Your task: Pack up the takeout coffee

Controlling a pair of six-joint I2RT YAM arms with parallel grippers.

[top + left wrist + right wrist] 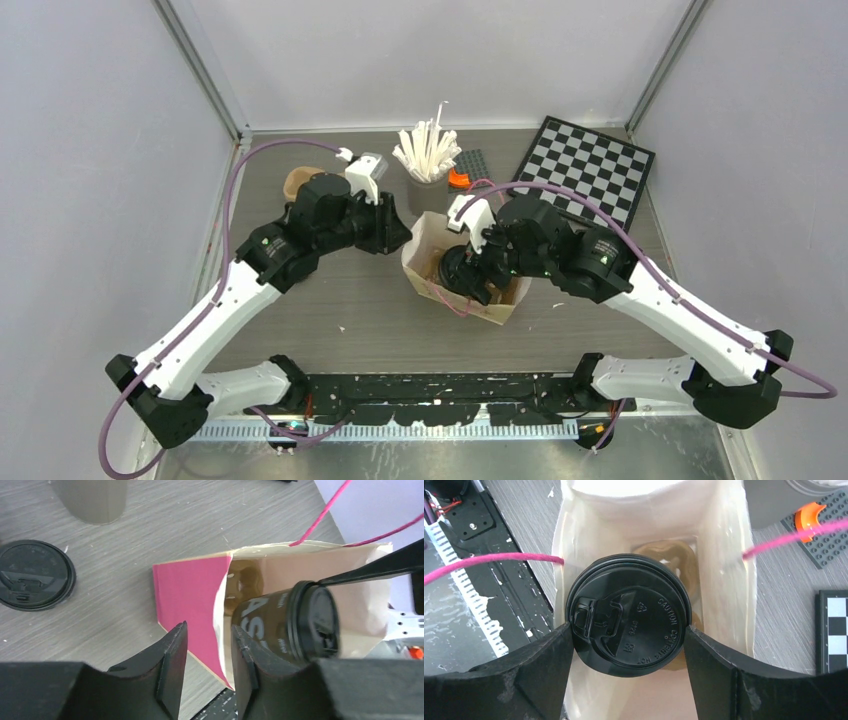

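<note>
Paper makes the cup (460, 268) light and squashy, so hold it up top, where it is hard. From above, you see it at the mouth of the bag (425, 242). Your left claw (209, 630) is a bit open around the bag's edge; only here the cup looks tipped. Your right claw (627, 629) squeezes the black lid (634, 600); only here both fingers (549, 660) show touching it.

The grey wooden table (340, 300) carries an open paper bag (425, 238) near its middle. At 12 o'clock stands a grey cup (428, 192) of white sticks. A checkerboard (590, 170) lies at 2 o'clock and a dark brick plate (475, 163) between them. A tan tray (298, 181) sits at 10 o'clock. A black lid lies on the wood on the left side.
</note>
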